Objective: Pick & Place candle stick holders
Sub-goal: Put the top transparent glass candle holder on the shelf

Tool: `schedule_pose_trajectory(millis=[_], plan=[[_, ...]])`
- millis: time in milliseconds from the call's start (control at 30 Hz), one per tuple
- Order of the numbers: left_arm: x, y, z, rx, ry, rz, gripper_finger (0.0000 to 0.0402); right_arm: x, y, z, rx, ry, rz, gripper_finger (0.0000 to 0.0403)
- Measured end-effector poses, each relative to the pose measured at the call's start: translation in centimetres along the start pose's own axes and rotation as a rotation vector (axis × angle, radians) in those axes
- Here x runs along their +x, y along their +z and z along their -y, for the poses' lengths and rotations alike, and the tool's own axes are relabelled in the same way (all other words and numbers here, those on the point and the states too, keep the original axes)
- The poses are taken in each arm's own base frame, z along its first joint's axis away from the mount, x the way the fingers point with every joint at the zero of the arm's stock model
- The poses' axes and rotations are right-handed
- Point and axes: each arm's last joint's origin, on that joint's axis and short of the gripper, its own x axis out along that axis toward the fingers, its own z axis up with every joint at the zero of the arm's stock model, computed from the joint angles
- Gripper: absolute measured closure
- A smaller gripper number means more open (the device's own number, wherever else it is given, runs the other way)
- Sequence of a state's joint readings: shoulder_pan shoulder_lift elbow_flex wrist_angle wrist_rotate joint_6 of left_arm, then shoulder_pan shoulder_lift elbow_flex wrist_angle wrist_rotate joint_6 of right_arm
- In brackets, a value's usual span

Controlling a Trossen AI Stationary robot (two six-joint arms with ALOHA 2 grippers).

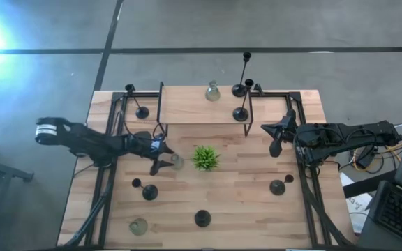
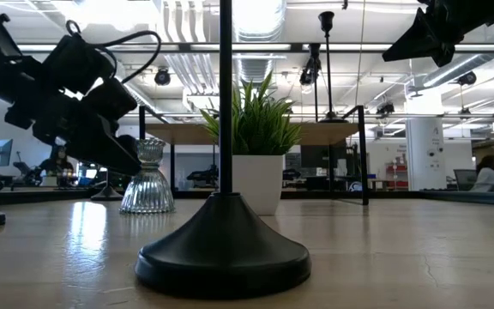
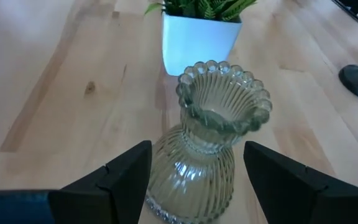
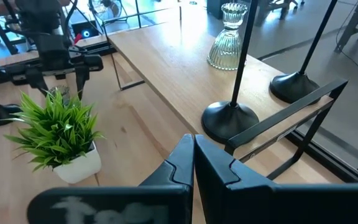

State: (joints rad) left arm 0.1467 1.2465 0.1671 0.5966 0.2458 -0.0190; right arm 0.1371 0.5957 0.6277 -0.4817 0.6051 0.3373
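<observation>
Straddling glass holder (image 3: 207,143): left claw (image 3: 194,180) spread; plant (image 1: 205,157) just beside.

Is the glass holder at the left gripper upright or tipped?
Upright: the glass holder stands base down on the table, rim up, between the open left gripper's fingers.

Upright ribbed glass holder (image 3: 207,143) beside plant (image 3: 199,28)

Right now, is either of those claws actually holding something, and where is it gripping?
Nothing is held. The left claw is open, its fingers on either side of the glass candle holder near its neck, not closed on it. The right claw is shut and empty.
</observation>
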Motion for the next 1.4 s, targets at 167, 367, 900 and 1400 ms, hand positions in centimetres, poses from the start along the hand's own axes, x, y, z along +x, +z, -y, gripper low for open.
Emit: schedule_pose_trajectory(millis=[167,367,900,1400], plan=[[0.9,0.4,-0.1,0.000,-0.033,0.004,0.0142,0.0,0.0,0.0,-0.004,0.000,-0.001,0.0394],[1.7,0.0,-0.3,-0.011,-0.059,-0.032,0.0142,0.0,-0.1,0.0,-0.009,-0.003,-0.008,0.0394],[2.0,0.7,-0.3,0.011,-0.057,0.047,0.0250,0.0,-0.1,0.0,-0.017,-0.004,-0.012,0.0394],[2.4,2.0,-0.3,-0.152,-0.084,0.066,0.0277,0.0,-0.1,0.0,-0.025,-0.004,-0.013,0.0394]])
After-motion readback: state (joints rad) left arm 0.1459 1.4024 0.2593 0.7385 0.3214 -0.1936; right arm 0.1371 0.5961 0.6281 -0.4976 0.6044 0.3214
